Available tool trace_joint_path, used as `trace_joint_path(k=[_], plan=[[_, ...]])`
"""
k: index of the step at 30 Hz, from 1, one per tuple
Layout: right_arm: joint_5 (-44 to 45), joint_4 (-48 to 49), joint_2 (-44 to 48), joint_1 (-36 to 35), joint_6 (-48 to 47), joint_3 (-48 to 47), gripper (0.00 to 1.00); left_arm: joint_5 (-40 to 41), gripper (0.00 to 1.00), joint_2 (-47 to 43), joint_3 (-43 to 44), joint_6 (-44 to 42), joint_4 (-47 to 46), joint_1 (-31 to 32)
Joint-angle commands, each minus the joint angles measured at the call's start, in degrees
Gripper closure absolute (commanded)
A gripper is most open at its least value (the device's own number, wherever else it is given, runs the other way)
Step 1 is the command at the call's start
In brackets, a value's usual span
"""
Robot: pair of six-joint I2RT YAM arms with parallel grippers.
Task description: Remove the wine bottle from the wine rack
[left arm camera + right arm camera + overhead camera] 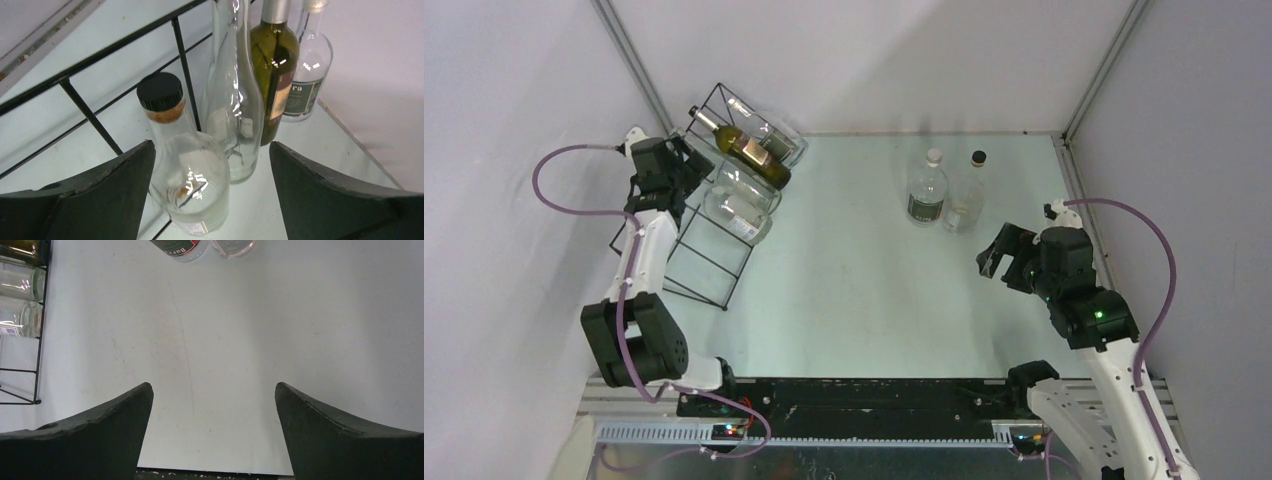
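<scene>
While spread wide apart and gripping nothing, hangs right at the wine rack [183, 65]: left gripper [210, 148]. Points at a clear bottle with a black cap [187, 185], just in front of the two fingers and nearer the left one. Behind that, a tall clear bottle [235, 100], then the wine bottle [275, 60], dark green with a silver top and a paper label. Lies tilted on the rack's upper wires at the far left of the table [854, 300], neck toward the back left corner, close beside other clear bottles. Past it, a clear bottle with a green label [307, 80]. Far off to the right, well apart from the rack, right gripper [214, 388]: also wide apart, over bare table, holding nothing. Near it, a white-capped bottle [929, 185] and a dark-capped bottle [971, 195], both clear, standing upright side by side.
</scene>
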State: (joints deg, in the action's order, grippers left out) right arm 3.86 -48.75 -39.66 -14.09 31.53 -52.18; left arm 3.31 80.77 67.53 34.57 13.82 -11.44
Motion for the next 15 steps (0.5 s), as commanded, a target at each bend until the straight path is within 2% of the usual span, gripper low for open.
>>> trace_joint_path(k=[1,15], plan=[[-0.44,2.55,-0.39,0.24,0.74,0.48,0.06,2.73,0.1,1.94,4.02,-0.09,-1.83,-0.42],[-1.05,2.75,0.2,0.28,1.59,0.5,0.07,4.72,0.21,8.96,5.78,-1.15,-3.25,-0.51]])
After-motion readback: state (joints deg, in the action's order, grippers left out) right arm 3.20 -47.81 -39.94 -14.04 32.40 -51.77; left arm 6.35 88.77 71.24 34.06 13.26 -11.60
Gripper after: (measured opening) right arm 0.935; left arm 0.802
